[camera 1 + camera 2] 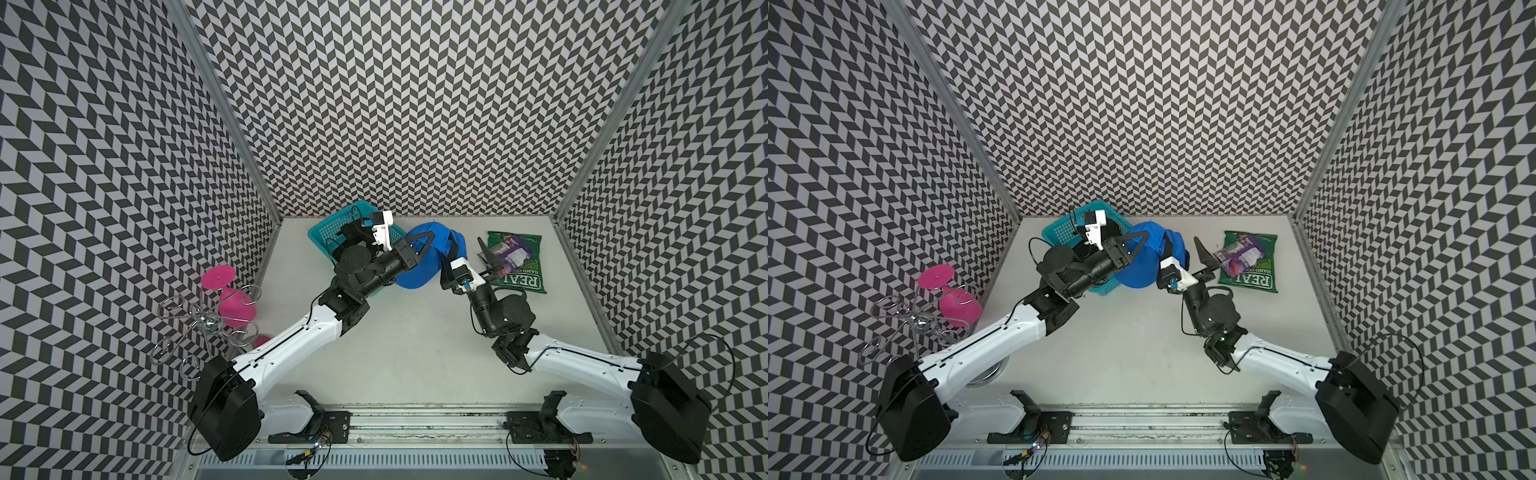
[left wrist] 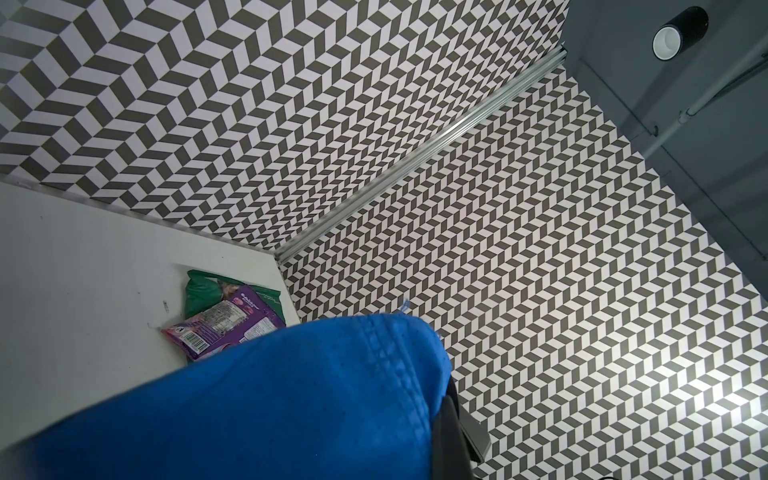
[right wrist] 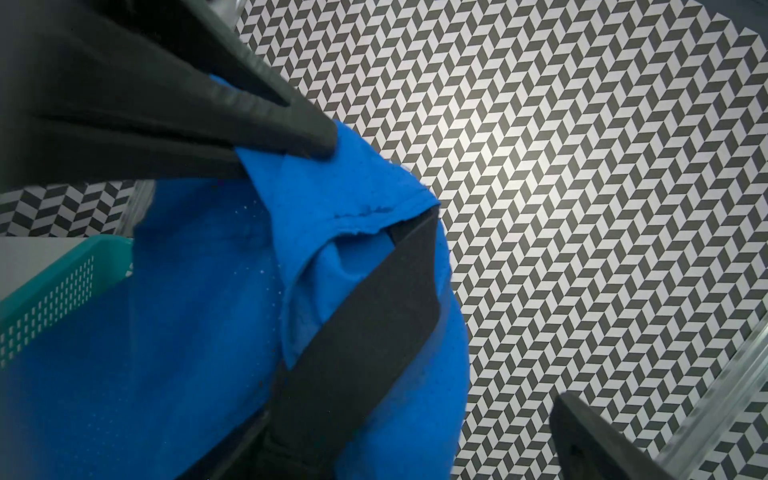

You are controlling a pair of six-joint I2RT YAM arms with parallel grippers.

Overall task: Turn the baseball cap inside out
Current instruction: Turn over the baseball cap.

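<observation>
In both top views the left arm is stretched from the near left corner diagonally toward the back of the table. The left gripper (image 1: 422, 245) is pinched tight on a fold of the blue fabric baseball cap (image 1: 419, 270). The cap is held near the back wall, between the teal perforated plastic basket (image 1: 328, 232) and the green crisp bag (image 1: 525, 270). The right arm is folded at the elbow and reaches in from the near right side. The right gripper (image 1: 467, 257) is spread wide and nothing is seen clasped in it; one side lies against the cap. The other finger stands free beside a purple snack packet (image 1: 513, 253) that lies on the bag. A pink plastic goblet (image 1: 232, 303) and a bent-wire rack (image 1: 195, 332) are placed by the left wall. The white tabletop (image 1: 415, 345) is enclosed by black-and-white chevron walls (image 1: 415, 104).

In the left wrist view the lower part is filled by the cap (image 2: 270, 399). The bag and packet are seen beyond it on the tabletop, near a corner of the walls. A grey ceiling with a dark cylindrical lamp (image 2: 681, 29) is shown above.

In the right wrist view the left gripper's dark fingers (image 3: 270, 112) are seen clamped on the blue cloth. A black band (image 3: 374, 316) crosses the cap; whether it is a strap or a finger cannot be told. The basket's rim is visible at the edge.
</observation>
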